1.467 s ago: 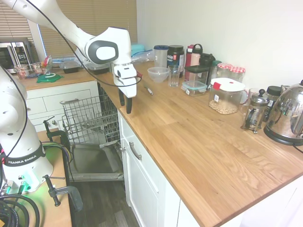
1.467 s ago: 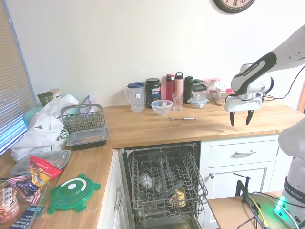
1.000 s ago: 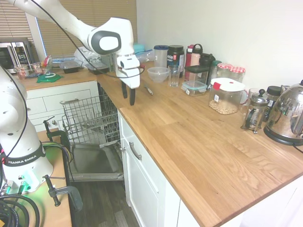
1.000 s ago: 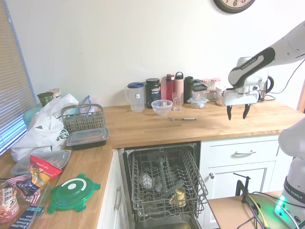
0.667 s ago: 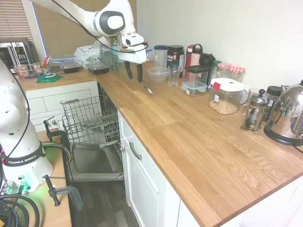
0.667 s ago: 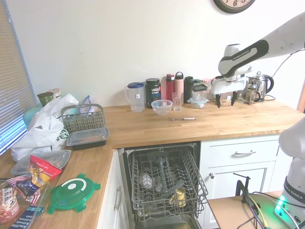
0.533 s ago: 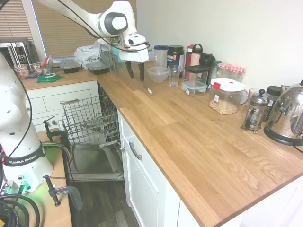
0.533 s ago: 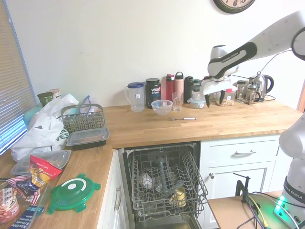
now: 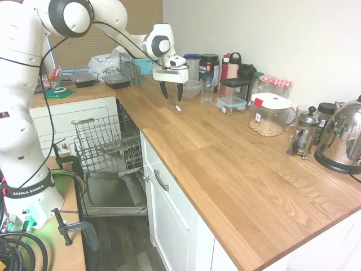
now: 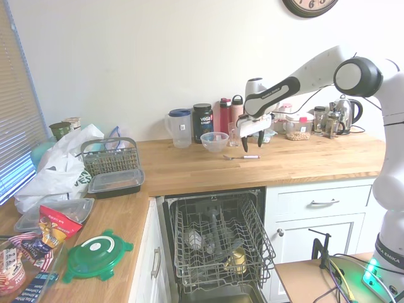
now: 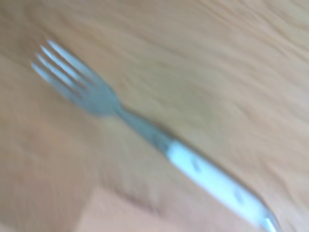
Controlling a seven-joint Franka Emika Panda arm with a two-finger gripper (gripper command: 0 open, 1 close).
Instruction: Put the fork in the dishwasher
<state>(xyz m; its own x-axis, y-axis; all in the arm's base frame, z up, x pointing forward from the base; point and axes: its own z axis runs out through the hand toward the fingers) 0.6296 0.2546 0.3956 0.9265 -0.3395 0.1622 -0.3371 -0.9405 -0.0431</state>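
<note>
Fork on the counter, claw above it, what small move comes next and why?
Probably lower straight down over the fork. The open claw hangs well above it without touching, and the fork lies flat on the counter, ungrasped; the dishwasher stands open.

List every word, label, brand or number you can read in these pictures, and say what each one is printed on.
"vega": black tub on the counter by the wall.
"FRANKA EMIKA": band round the arm's base; it reads the same in the second exterior view.
Smaller print under "vega": too small to read.
Clock numerals: cut off, unreadable.
Snack packets: print blurred.
Fork: no marking legible in the blurred wrist view.
</note>
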